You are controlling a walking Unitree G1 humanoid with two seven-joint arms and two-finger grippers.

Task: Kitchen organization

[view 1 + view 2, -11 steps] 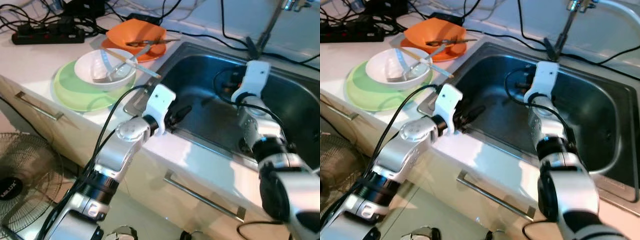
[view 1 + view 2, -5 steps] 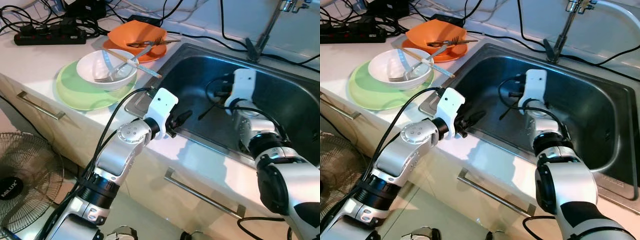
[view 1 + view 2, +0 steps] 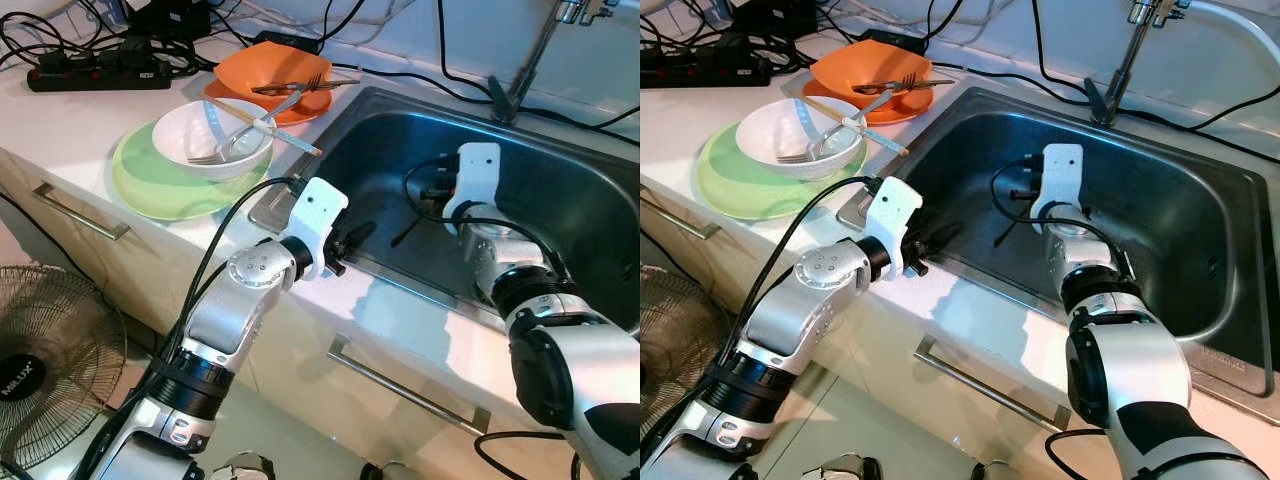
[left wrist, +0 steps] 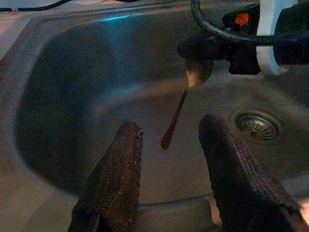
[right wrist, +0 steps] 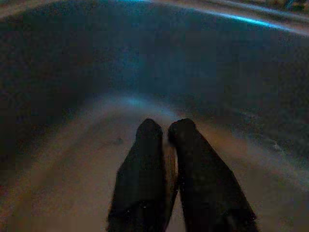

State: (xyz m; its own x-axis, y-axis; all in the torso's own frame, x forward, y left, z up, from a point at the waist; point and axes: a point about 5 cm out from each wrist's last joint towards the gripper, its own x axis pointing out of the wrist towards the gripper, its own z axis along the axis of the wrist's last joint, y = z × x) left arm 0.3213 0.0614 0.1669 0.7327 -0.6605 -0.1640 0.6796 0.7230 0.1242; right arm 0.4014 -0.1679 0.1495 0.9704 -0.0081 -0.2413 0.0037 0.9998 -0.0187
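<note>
- Right end effector (image 4: 205, 48) is clenched on a slim metal spoon (image 4: 179, 104), hanging mid-basin in the stainless steel sink (image 3: 590, 215).
- Left end effector (image 3: 350, 240) is released, sitting at the sink's front rim with plenty of room.

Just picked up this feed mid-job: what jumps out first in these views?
The right claw hangs inside the steel sink, shut on a spoon dangling by its bowl. The left claw waits open at the sink's near rim. On the counter to the left, a white bowl with cutlery sits on a green plate.
</note>
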